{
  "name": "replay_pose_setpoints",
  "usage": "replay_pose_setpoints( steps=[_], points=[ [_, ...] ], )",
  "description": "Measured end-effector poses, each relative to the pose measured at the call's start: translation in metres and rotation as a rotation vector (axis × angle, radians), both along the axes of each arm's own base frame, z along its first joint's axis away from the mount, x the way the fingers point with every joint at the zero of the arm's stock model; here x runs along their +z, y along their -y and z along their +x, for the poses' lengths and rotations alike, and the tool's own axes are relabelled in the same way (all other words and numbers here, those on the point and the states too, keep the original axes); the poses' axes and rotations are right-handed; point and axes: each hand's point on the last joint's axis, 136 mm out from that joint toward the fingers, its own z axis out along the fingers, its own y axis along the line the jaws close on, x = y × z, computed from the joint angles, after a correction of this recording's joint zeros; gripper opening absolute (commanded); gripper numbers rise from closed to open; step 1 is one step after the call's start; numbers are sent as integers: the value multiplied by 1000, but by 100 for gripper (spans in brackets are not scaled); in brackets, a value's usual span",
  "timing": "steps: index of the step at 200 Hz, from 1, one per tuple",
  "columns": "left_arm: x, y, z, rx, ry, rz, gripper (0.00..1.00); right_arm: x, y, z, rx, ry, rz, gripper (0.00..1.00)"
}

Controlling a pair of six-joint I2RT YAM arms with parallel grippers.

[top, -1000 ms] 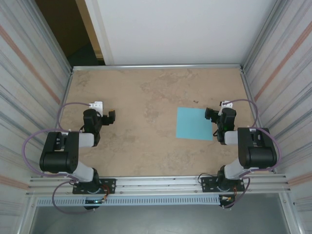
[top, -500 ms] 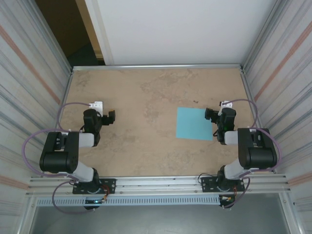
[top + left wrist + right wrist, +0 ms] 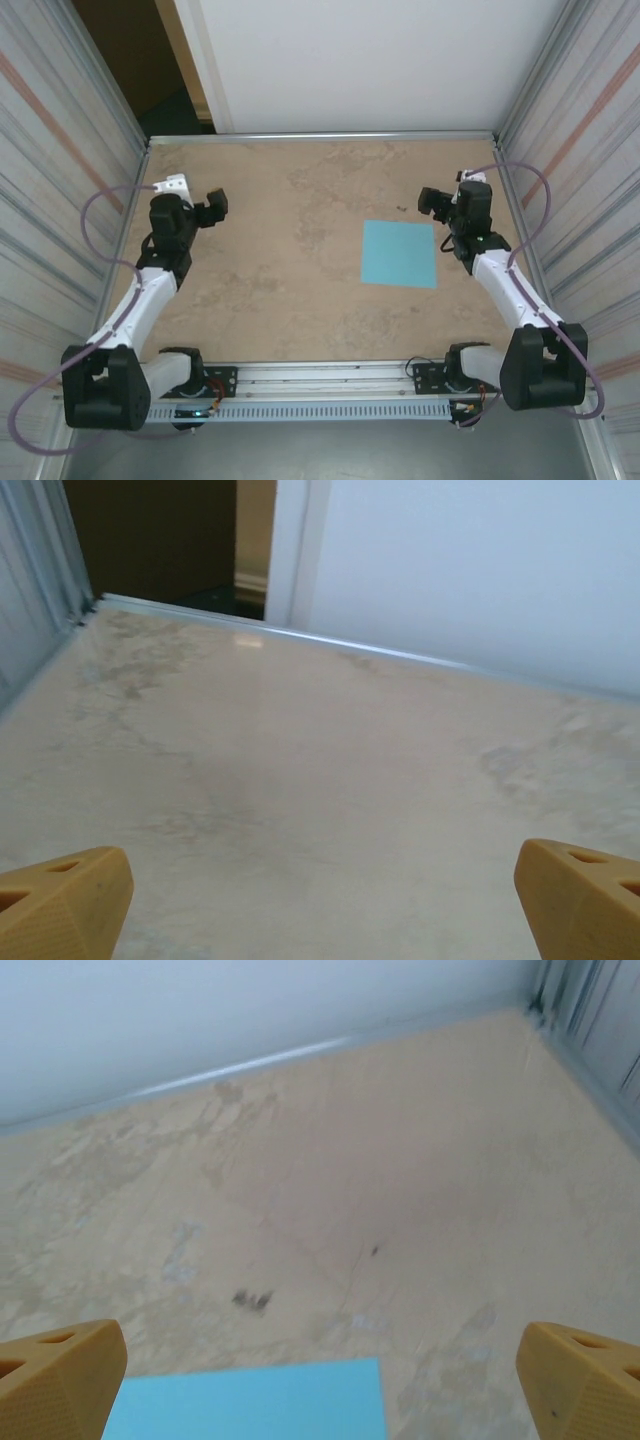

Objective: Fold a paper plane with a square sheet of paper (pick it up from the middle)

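The square sheet of paper [image 3: 400, 253] is light blue and lies flat and unfolded on the tan table, right of centre. My right gripper [image 3: 432, 200] hangs open just beyond the sheet's far right corner, apart from it. In the right wrist view its yellow fingertips [image 3: 60, 1375] stand wide, and the sheet's far edge [image 3: 250, 1400] lies low between them. My left gripper [image 3: 215, 205] is open over bare table at the far left, well away from the sheet. Nothing sits between its yellow fingertips [image 3: 585, 895].
The table [image 3: 300, 200] is ringed by a metal rim. Ribbed metal walls [image 3: 60, 180] stand at both sides and a white panel [image 3: 370, 60] at the back. A dark gap [image 3: 130, 60] opens at the far left corner. Small dark specks [image 3: 252, 1300] mark the table beyond the sheet.
Both arms have unfolded from their tucked pose and risen, so both grippers now sit higher. The sheet has not moved. Both grippers stay open.
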Motion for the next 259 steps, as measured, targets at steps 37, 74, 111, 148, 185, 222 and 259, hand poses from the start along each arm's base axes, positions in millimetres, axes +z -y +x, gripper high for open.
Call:
replay_pose_setpoints(
  steps=[37, 74, 111, 148, 185, 222, 259],
  points=[
    [-16, 45, -12, -160, -147, -276, 99, -52, 14, -27, -53, -295, 354, 99],
    [-54, 94, -23, -269, -373, -437, 99, -86, -11, -55, -20, -503, 484, 99],
    [-55, 138, -21, -369, -452, -480, 99, -111, -38, -48, 35, -649, 505, 97],
    [-62, 155, -16, -402, -506, -513, 99, -137, -69, -22, 109, -740, 468, 93],
    [-73, 162, -16, -423, -564, -536, 99, -161, -95, -24, 153, -813, 419, 93],
    [-83, 171, -19, -439, -617, -546, 99, -161, -139, -27, 243, -815, 385, 93],
    [-98, 183, -22, -449, -683, -536, 97, -158, -215, -32, 380, -812, 363, 92]
  ],
)
